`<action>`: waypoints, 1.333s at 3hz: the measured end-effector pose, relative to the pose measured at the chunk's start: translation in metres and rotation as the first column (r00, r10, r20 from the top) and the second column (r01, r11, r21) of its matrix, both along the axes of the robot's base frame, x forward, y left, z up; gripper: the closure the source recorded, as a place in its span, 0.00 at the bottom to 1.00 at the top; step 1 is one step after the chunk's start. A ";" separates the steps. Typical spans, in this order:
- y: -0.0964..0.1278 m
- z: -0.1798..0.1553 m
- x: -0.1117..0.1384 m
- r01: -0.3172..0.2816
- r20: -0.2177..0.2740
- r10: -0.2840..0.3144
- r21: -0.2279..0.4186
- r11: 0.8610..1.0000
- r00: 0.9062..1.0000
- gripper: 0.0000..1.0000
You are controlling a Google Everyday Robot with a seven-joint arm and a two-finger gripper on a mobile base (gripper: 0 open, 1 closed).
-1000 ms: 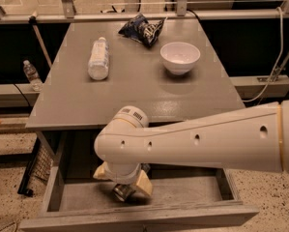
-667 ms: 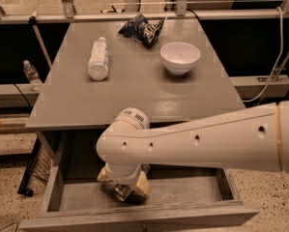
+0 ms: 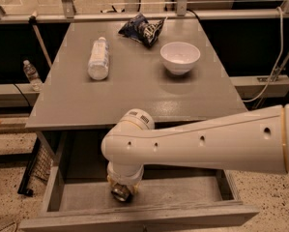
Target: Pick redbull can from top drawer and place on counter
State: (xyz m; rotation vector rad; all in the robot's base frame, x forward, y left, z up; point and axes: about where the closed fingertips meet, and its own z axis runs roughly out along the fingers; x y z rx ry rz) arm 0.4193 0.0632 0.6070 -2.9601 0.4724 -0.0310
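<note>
Grey and matte, the surface (image 3: 134,95) fills the upper half of the frame, and under its front edge the top drawer (image 3: 192,214) stands pulled open. Low in the frame, left of centre, the redbull can (image 3: 119,194) is inside the drawer with its shiny round end toward the camera; its body is mostly hidden. Compared with a second ago, the tan fingers of the tool (image 3: 122,185) stand closer together. They now seem to close on the can from both sides. I judge the grasp is still being made and lifting comes next. The white arm (image 3: 202,146) crosses above the drawer. Farther up lie a water bottle (image 3: 98,58), a white bowl (image 3: 180,57) and a chip bag (image 3: 143,29).
</note>
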 end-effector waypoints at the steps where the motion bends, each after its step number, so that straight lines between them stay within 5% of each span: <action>1: -0.007 0.019 0.002 0.006 0.017 -0.006 -0.013 1.000 1.000 0.84; 2: -0.020 0.052 0.003 0.025 0.048 -0.022 -0.054 0.998 0.999 1.00; 3: -0.047 0.095 0.007 0.083 0.065 -0.073 -0.168 0.982 0.995 1.00; 4: -0.074 0.113 0.005 0.137 0.031 -0.133 -0.280 0.950 0.991 1.00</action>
